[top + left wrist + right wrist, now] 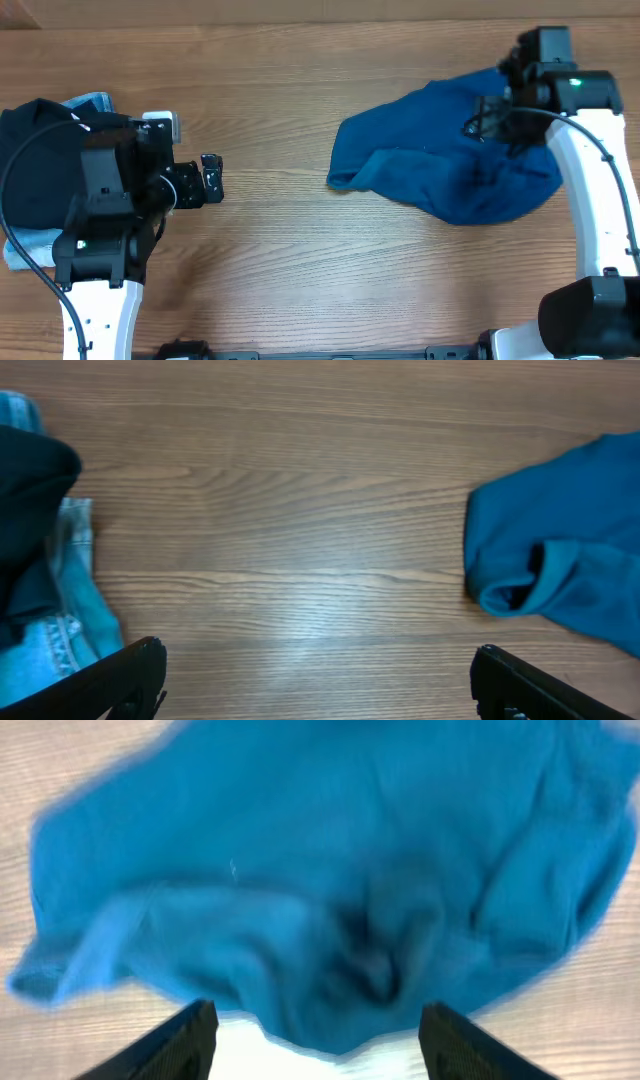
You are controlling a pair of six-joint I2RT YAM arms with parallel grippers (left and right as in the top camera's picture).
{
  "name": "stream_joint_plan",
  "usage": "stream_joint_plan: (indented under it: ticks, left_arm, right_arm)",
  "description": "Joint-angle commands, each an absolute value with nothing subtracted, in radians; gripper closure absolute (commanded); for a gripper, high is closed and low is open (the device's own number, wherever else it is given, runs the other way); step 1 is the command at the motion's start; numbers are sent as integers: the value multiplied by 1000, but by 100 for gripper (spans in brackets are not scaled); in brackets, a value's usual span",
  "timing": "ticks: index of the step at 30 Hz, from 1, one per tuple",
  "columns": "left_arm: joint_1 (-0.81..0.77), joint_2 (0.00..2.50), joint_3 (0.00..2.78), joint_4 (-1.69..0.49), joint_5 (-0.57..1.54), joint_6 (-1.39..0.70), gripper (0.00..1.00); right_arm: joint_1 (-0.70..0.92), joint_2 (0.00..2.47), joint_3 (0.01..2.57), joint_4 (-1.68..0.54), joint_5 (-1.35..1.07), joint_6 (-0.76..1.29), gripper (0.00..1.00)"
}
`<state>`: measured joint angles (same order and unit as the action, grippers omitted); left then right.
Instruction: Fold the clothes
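The clothes include one plain teal-blue garment (440,160), lying crumpled on the right half of the wooden table. Its left edge is rolled under, as the left wrist view shows at the garment (570,540). My right gripper (488,118) hangs over the garment's upper right part. In the right wrist view the right gripper (315,1015) is open, with the blurred garment (330,870) spread beyond its fingers and nothing between them. My left gripper (212,180) is open over bare wood, well to the left of the garment. The left gripper (318,653) holds nothing.
A black folded garment (40,160) lies at the left edge on light blue jeans (25,250), partly under the left arm. Both show in the left wrist view too: the black garment (30,510) and the jeans (60,620). Bare wood (280,250) separates the two arms.
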<state>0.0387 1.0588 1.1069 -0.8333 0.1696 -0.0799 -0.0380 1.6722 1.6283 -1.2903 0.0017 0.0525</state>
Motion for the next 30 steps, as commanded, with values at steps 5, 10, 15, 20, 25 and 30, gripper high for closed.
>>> stream_joint_plan:
  ticks: [5, 10, 15, 20, 25, 30]
  left_arm:
    - [32, 1195, 1132, -834, 290, -113, 0]
    - [32, 1251, 1132, -833, 315, -113, 0]
    - [32, 1251, 1132, -833, 315, -113, 0]
    - [32, 1251, 1132, -833, 315, -113, 0]
    - [32, 1251, 1132, -822, 315, -113, 0]
    - [32, 1251, 1132, -794, 315, -113, 0]
  right_arm:
    - [-96, 1633, 1352, -1255, -133, 56, 30]
    - [-96, 1633, 1177, -1057, -128, 83, 26]
    - [-96, 1633, 1106, -973, -125, 83, 26]
    - [-96, 1633, 1060, -931, -76, 144, 83]
    - [-36, 1620, 1141, -1044, -715, -227, 96]
    - [197, 1612, 1236, -1403, -702, -307, 96]
